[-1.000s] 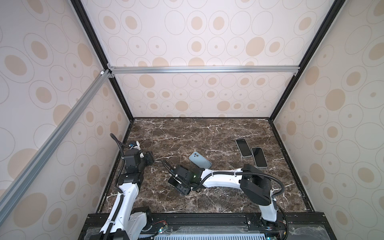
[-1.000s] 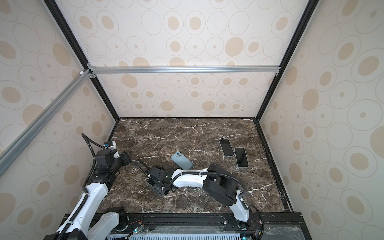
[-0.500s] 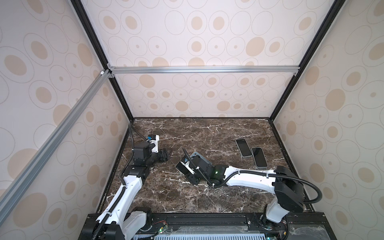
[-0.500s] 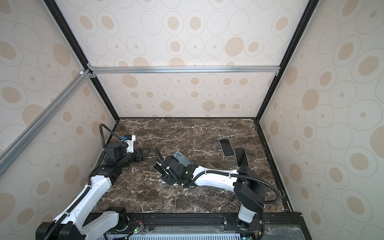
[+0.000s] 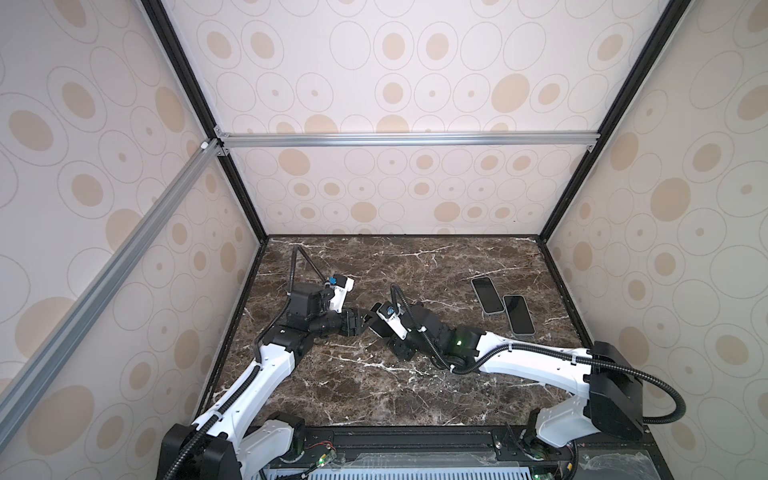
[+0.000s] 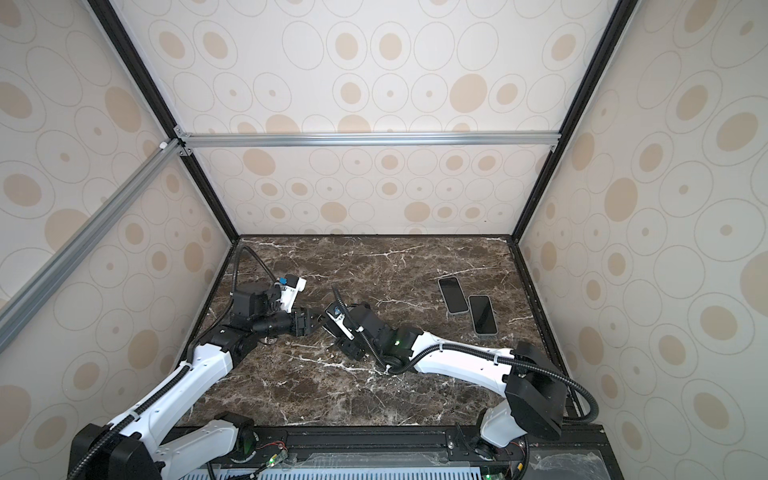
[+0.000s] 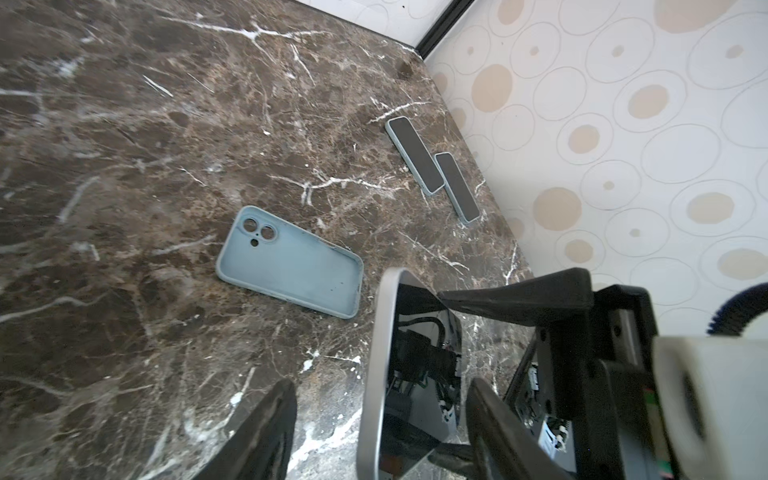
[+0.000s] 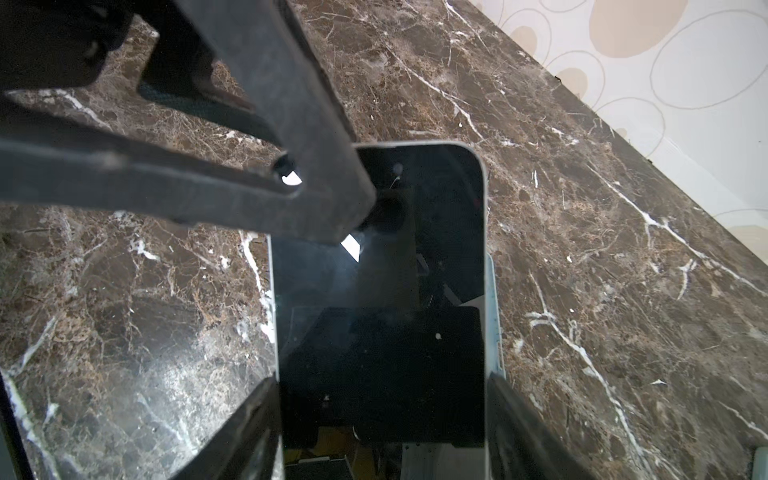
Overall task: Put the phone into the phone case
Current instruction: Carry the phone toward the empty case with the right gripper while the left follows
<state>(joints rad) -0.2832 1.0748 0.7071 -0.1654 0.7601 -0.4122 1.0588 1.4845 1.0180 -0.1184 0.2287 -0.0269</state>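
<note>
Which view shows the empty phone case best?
The left wrist view: the light-blue phone case lies whole and open-side up on the marble. In both top views the right arm hides it. The right wrist view shows at most a pale edge beside the held phone.

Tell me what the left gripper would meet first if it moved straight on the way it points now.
The phone, held by the right gripper. Its end stands between the open fingers of the left gripper; whether a finger touches it is unclear.

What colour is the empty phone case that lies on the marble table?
Light blue-grey, plain; the phone case shows best in the left wrist view.
</note>
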